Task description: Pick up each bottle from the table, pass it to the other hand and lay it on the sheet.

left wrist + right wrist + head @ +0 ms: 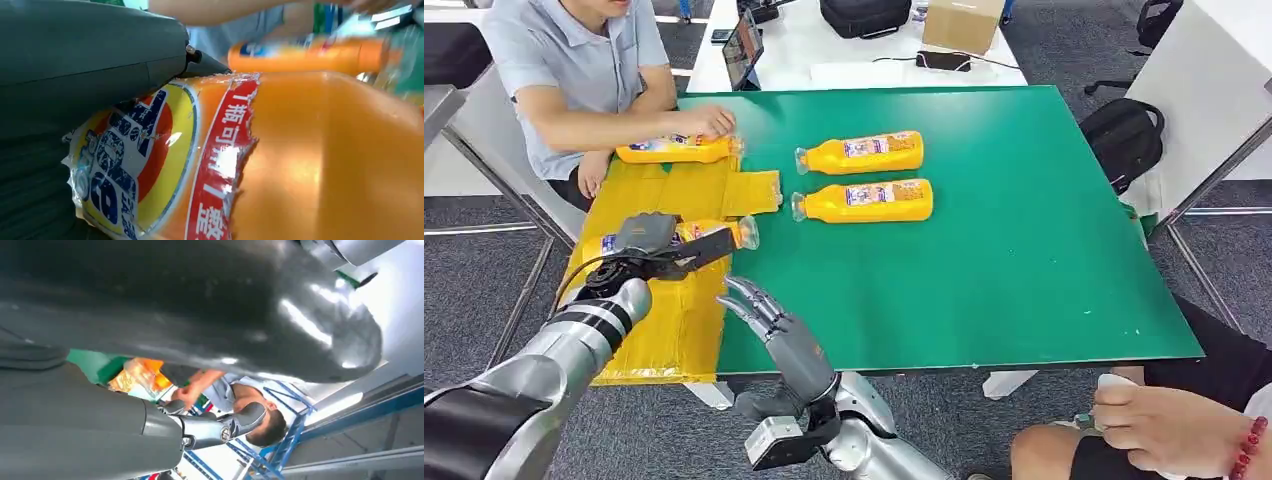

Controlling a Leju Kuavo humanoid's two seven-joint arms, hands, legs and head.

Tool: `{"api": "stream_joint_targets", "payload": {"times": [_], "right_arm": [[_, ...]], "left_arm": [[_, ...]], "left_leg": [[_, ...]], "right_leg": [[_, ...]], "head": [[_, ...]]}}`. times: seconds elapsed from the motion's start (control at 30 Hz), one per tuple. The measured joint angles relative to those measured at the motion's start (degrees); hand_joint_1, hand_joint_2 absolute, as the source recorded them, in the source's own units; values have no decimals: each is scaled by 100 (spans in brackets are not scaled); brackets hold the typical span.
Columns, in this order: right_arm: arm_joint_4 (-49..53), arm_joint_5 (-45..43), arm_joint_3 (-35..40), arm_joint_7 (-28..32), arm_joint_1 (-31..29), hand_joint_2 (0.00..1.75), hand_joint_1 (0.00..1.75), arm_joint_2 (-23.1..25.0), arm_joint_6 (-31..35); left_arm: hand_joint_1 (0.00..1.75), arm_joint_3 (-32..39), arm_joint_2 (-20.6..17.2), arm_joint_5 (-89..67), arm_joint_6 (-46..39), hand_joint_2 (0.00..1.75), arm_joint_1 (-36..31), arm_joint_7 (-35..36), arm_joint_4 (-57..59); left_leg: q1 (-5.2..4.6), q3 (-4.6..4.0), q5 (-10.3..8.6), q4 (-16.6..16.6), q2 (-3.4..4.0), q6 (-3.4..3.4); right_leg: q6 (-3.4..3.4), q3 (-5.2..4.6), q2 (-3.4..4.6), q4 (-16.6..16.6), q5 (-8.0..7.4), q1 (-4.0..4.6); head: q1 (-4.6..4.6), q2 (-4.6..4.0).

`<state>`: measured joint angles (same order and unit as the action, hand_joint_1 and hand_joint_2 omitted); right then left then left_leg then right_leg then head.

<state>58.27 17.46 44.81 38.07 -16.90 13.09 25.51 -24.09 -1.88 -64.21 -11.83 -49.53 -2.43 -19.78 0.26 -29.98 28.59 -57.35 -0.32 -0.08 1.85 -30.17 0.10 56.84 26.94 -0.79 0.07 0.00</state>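
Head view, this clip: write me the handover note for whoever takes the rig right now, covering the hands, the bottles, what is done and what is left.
Left hand: grips a bottle over the yellow sheet; it is held clear of the sheet.
Right hand: holds nothing, fingers apart, at the near table edge beside the sheet.
Far bottle: lies at the sheet's far end, a person's hand on it.
Two bottles on the green table: the rear one and the front one, side by side on their sides.
Done: one laid on the sheet. Left: release the held bottle, then pick up, pass and lay the two on the table.
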Motion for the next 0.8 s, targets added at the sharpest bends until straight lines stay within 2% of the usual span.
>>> {"api": "stream_joint_targets", "payload": {"times": [0.27, 0.3, 0.37, 0.4, 0.43, 0.47, 0.5, 0.53, 0.8], "right_arm": [[44, -103, 109, 0, 12, 0, 0, -35, -57], [50, -118, 127, 0, 12, 0, 0, -37, -57], [53, -129, 144, 0, 12, 0, 0, -39, -57], [55, -138, 155, 0, 12, 0, 0, -39, -57], [55, -147, 171, 0, 12, 0, 0, -42, -57], [55, -153, 179, 0, 12, 0, 0, -42, -57], [55, -166, 182, 0, 11, 0, 0, -42, -57], [61, -177, 188, 0, 11, 0, 0, -44, -57], [70, -282, 238, 0, -36, 0, 0, -50, -114]], "left_arm": [[168, -39, -118, 76, 514, 175, 4, 20, 190], [110, -39, -120, 89, 553, 175, 7, 20, 206], [113, -39, -120, 124, 593, 175, 10, 20, 236], [86, -37, -120, 144, 625, 175, 11, 13, 245], [45, -31, -122, 203, 686, 175, 12, -8, 249], [17, -17, -122, 238, 722, 175, 13, -33, 258], [5, 2, -120, 312, 782, 175, 15, -78, 271], [0, 31, -120, 420, 884, 175, 18, -171, 280], [0, 472, -105, 996, 1480, 175, 58, -850, 287]], "left_leg": [[0, -1, 0, 0, 0, 0], [0, -1, 0, 0, 0, 0], [0, -1, 0, 0, -1, 0], [0, -1, 0, 0, -1, 0], [0, -1, 0, 0, -1, 0], [0, -1, 0, 0, -1, 0], [0, -1, 0, 0, -1, 0], [0, -1, 0, 0, 0, 0], [0, 0, 0, 0, -2, 0]], "right_leg": [[0, 0, 0, 0, 0, 0], [0, 0, 0, 0, 0, 0], [0, 0, 0, 0, 0, 0], [0, 0, 0, 0, 0, 0], [0, 0, 0, 0, 0, 0], [0, 0, 0, 0, 0, 0], [0, 0, 0, 0, 0, 0], [0, 0, 0, 0, 0, 0], [0, 1, 0, 0, 0, 0]], "head": [[0, 0], [-2, 0], [0, 0], [0, 0], [0, 0], [-2, 0], [0, 0], [0, 0], [0, 0]]}}
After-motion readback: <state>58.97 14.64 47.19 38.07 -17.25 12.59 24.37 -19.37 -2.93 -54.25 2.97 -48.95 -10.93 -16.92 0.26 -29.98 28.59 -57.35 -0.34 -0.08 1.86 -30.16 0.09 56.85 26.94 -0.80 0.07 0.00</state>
